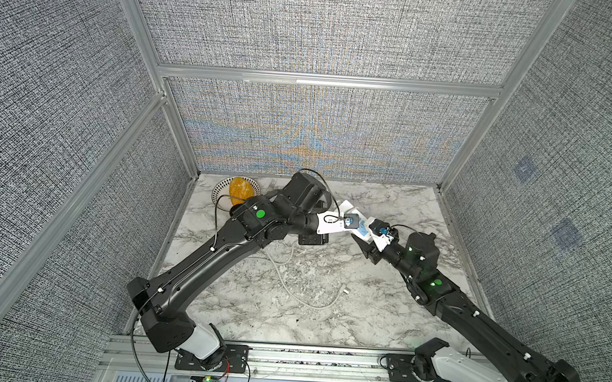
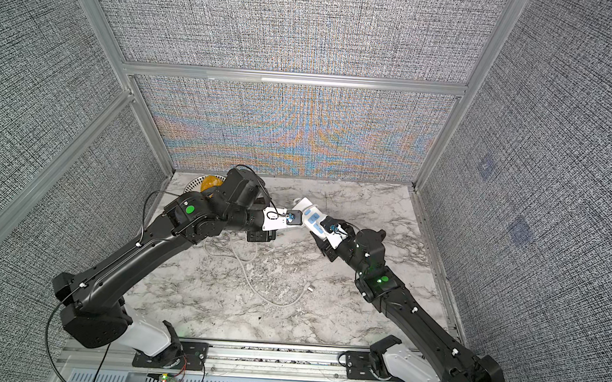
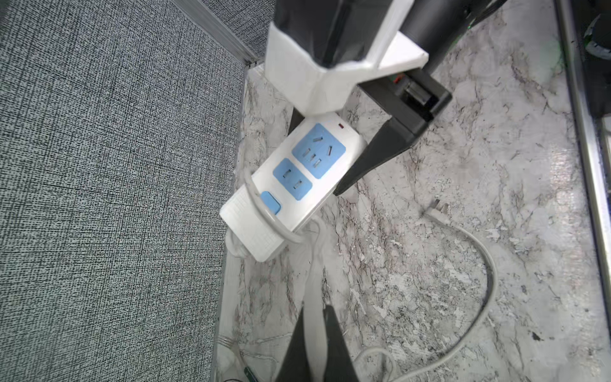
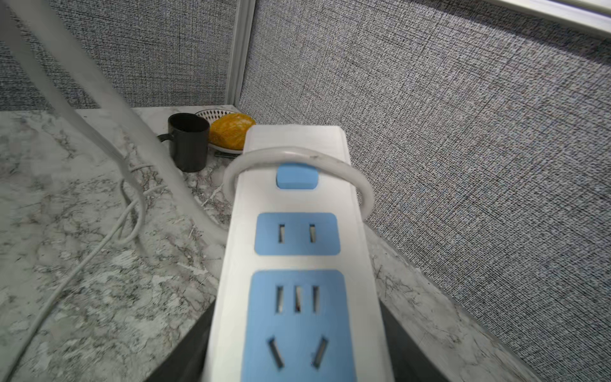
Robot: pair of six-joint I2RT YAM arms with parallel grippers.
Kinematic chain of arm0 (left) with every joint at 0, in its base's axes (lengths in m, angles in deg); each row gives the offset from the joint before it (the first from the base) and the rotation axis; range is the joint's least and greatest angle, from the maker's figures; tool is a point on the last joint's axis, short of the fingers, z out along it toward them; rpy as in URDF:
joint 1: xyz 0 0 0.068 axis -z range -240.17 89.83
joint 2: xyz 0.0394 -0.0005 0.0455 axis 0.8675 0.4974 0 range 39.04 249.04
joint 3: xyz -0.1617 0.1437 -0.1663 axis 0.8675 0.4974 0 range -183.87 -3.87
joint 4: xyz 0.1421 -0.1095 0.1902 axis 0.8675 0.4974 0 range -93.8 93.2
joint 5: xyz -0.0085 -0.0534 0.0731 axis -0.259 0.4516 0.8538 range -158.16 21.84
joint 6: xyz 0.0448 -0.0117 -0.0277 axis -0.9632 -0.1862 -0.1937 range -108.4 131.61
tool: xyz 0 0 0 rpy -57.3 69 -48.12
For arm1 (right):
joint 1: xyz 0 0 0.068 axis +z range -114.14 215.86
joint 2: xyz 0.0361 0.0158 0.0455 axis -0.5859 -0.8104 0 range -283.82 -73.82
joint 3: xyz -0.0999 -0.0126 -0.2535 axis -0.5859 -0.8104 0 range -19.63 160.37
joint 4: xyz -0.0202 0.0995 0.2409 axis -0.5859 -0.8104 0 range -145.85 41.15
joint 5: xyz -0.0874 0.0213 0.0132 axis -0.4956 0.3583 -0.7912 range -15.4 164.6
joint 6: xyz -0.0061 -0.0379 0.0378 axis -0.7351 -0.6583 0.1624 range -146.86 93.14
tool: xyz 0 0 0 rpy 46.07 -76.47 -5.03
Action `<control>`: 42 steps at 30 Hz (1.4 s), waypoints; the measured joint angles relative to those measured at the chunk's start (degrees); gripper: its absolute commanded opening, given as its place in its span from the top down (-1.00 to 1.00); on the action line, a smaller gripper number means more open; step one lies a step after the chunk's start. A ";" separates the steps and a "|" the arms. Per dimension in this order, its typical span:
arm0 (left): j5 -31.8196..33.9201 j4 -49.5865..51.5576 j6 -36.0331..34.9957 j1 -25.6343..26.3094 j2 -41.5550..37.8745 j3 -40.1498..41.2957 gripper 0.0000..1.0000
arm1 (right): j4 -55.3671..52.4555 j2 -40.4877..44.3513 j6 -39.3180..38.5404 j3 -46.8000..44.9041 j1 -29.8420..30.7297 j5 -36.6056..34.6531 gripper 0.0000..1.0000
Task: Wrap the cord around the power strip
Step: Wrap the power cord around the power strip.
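Note:
The white power strip [image 2: 312,217], with light-blue socket panels and a blue button [image 4: 296,177], is held up off the marble table. My right gripper [image 4: 297,330] is shut on its socket end, one black finger [image 3: 370,158] on each long side. One loop of the grey-white cord [image 4: 297,155] lies across the strip at the button. From there the cord rises to my left gripper [image 3: 315,306], which is shut on it just left of the strip. The rest of the cord [image 1: 293,289] trails over the table to the plug [image 1: 345,290].
A patterned bowl holding a yellow-orange object [image 1: 237,191] sits in the back left corner beside a black mug [image 4: 188,142] and a fork [image 1: 272,184]. Grey fabric walls with metal frames close in the table on three sides.

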 measured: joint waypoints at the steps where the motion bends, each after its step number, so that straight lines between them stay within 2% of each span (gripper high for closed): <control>1: 0.00 0.55 -0.66 0.00 0.39 -0.59 1.00 | -0.98 -0.11 -0.50 0.13 0.02 1.31 1.00; 11: 1.55 4.59 -7.82 0.11 4.59 -4.92 1.00 | -9.60 -2.43 -4.37 1.90 1.05 13.75 1.00; 19: 2.82 5.25 -10.78 0.26 7.21 -6.12 1.00 | -9.14 -1.05 -5.70 -1.29 1.49 26.12 1.00; 28: -1.57 7.80 -11.82 0.00 12.59 -10.43 0.78 | -4.39 3.67 -4.68 -4.66 3.32 30.10 1.00; 35: -8.81 5.75 -9.68 -3.21 12.92 -11.67 0.57 | 0.09 7.82 -1.33 -8.76 4.79 33.77 1.00; 42: -15.96 4.94 -7.65 -3.87 15.41 -13.18 0.57 | 3.06 9.05 0.70 -9.70 5.51 35.60 1.00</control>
